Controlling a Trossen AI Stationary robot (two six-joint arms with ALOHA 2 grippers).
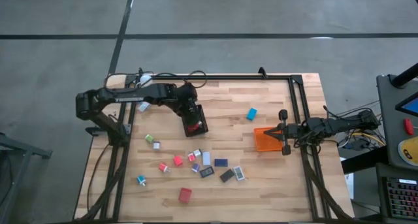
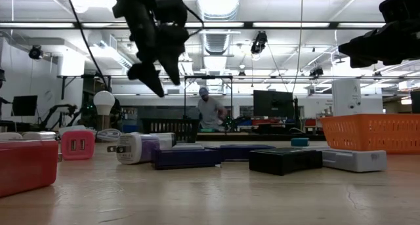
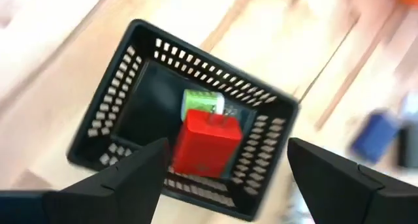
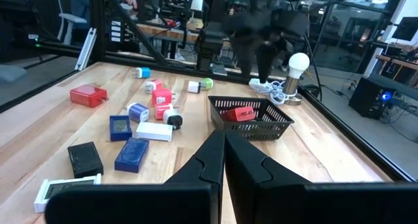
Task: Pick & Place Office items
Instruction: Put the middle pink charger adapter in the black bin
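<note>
Above the black mesh tray (image 3: 189,119) my left gripper (image 3: 225,168) hangs spread wide, empty; a red block (image 3: 206,145) lies inside. I read no labels.

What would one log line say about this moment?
left gripper: open above black tray | red block: in tray | right gripper: shut, by orange tray

Black mesh tray (image 1: 196,121), orange tray (image 1: 265,140) — well apart.
</note>
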